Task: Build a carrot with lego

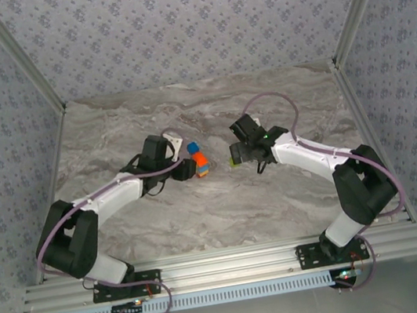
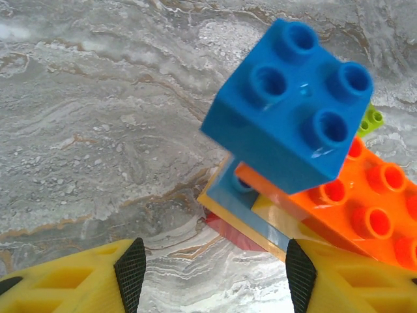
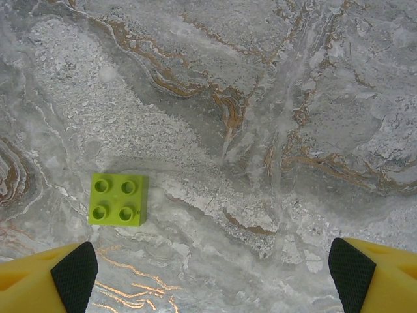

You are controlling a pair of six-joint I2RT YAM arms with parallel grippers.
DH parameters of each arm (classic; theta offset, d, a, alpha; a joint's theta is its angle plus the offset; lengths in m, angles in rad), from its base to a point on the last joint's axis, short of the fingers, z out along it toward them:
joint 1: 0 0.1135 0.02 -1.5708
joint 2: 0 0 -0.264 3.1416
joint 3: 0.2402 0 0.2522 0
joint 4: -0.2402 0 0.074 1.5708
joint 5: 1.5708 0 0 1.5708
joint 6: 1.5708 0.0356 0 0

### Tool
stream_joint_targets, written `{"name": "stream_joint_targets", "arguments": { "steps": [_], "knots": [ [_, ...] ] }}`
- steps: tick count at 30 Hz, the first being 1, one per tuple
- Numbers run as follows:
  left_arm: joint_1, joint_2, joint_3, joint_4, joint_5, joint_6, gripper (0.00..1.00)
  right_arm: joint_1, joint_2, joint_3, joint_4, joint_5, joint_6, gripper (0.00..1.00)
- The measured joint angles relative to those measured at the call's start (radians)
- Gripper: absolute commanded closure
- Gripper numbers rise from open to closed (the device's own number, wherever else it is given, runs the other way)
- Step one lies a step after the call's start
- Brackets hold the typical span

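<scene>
The partly built carrot (image 1: 200, 160) stands on the marble table, just ahead of my left gripper (image 1: 187, 166). In the left wrist view a blue brick (image 2: 293, 91) tops it, over an orange brick (image 2: 365, 208), a lower blue piece (image 2: 238, 195) and a red piece (image 2: 238, 236). My left gripper (image 2: 215, 264) is partly shut; bare marble shows between its pads, and the stack sits against the right fingertip (image 2: 301, 274). A loose lime green lego brick (image 3: 118, 199) lies studs up near the left finger of my open right gripper (image 3: 212, 264). That green brick (image 1: 232, 163) lies beside the right gripper (image 1: 238, 154).
The lime green brick (image 2: 373, 120) peeks out behind the stack. Aluminium frame posts (image 1: 347, 31) and patterned walls (image 1: 188, 25) enclose the table (image 1: 217, 211). A rail (image 1: 226, 265) with both arm bases runs along the near edge.
</scene>
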Motion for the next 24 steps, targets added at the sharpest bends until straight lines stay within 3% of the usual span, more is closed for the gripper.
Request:
{"name": "stream_joint_targets", "arguments": {
  "steps": [24],
  "knots": [
    [-0.117, 0.058, -0.01, 0.001, -0.011, -0.031, 0.37, 0.01, 0.013, -0.001, 0.001, 0.0, -0.002, 0.04]
  ]
}}
